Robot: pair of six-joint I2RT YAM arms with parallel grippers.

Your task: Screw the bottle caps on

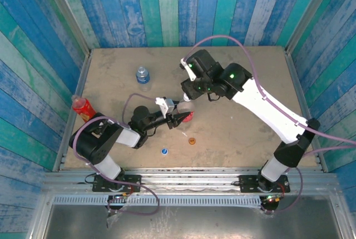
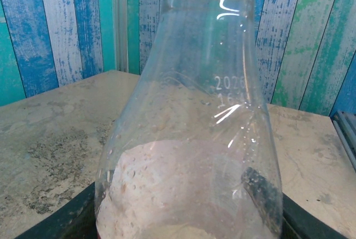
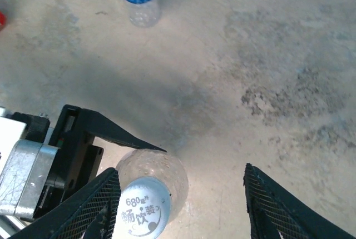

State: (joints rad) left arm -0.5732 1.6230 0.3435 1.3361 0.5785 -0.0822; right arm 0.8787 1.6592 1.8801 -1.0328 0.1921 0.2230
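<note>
Blue and green planks walled the worn tan table (image 1: 250,72). Near its middle, the left gripper (image 1: 177,115) was clenched around the clear red-labelled bottle (image 1: 188,115), held upright, with the white cap (image 3: 142,208) sitting on its neck. Above it the right gripper (image 3: 181,172) hung with jaws released, one finger just beside the cap and the other apart. The blue-labelled bottle (image 1: 143,75) stood farther back, and the red bottle (image 1: 82,106) stood at the left edge. The orange cap (image 1: 192,141) and the blue cap (image 1: 164,151) lay nearer.
</note>
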